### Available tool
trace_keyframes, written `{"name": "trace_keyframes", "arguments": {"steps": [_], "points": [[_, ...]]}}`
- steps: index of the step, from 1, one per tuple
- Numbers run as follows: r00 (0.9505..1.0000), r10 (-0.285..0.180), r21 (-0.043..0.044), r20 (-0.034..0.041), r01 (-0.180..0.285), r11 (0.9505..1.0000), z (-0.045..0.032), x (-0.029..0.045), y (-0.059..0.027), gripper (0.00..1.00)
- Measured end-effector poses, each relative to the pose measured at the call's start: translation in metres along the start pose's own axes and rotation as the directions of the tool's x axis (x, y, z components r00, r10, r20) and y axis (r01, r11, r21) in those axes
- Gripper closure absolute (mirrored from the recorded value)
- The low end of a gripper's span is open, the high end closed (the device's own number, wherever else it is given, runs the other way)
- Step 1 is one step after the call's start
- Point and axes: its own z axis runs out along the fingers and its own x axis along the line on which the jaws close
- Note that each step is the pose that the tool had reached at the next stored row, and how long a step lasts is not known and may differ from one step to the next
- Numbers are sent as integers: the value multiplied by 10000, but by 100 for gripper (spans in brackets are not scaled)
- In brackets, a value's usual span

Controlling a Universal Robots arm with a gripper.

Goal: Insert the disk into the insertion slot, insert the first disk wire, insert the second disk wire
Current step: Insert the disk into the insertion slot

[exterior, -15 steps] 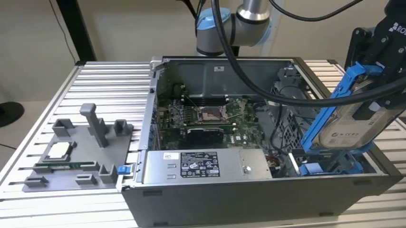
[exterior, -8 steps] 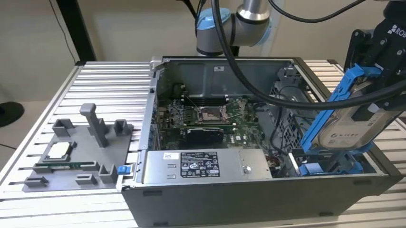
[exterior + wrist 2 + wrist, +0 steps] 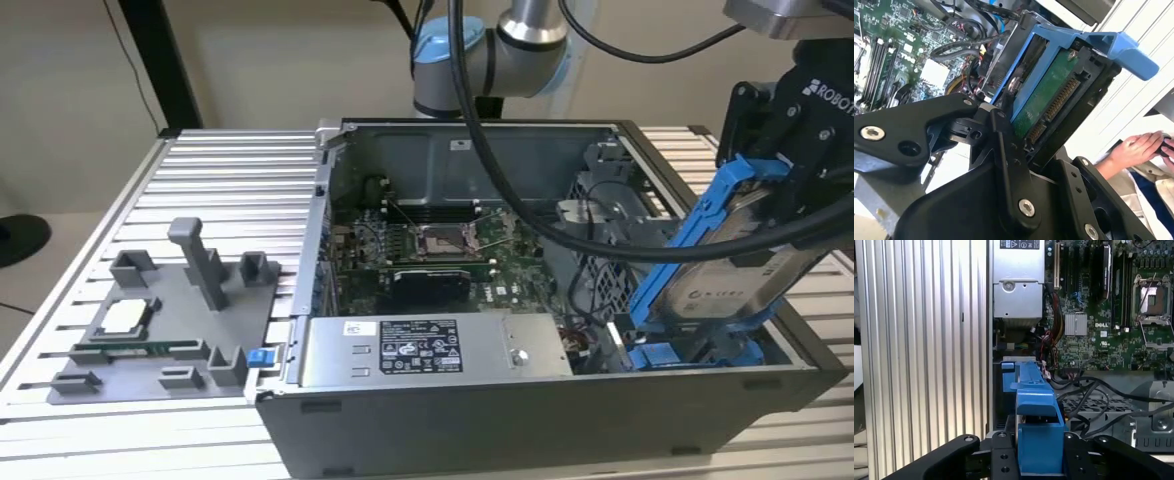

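Tilted disk (image 3: 710,288) btw jaws, lower end at insertion slot (image 3: 657,357)

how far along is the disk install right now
Nothing is finished yet. In hand: the claw grips the disk, tilted, its lower end at the blue rails of the insertion slot but not seated. Left: seating it and all the cabling; its connector is bare.
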Motion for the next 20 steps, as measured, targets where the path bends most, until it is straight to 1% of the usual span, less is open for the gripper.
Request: {"name": "trace_keyframes", "arguments": {"steps": [2, 8, 9, 16, 20], "points": [[10000, 0, -1, 25, 0, 10000, 29, -7, -6, 100], [9999, -2, -4, 144, 3, 10000, 115, -42, -15, 100], [9999, -4, -4, 154, 4, 10000, 125, -45, -21, 100], [9999, -2, -5, 159, 2, 10000, 182, -45, -40, 100], [9999, -3, 10, 162, 3, 10000, 232, -45, -42, 100]]}}
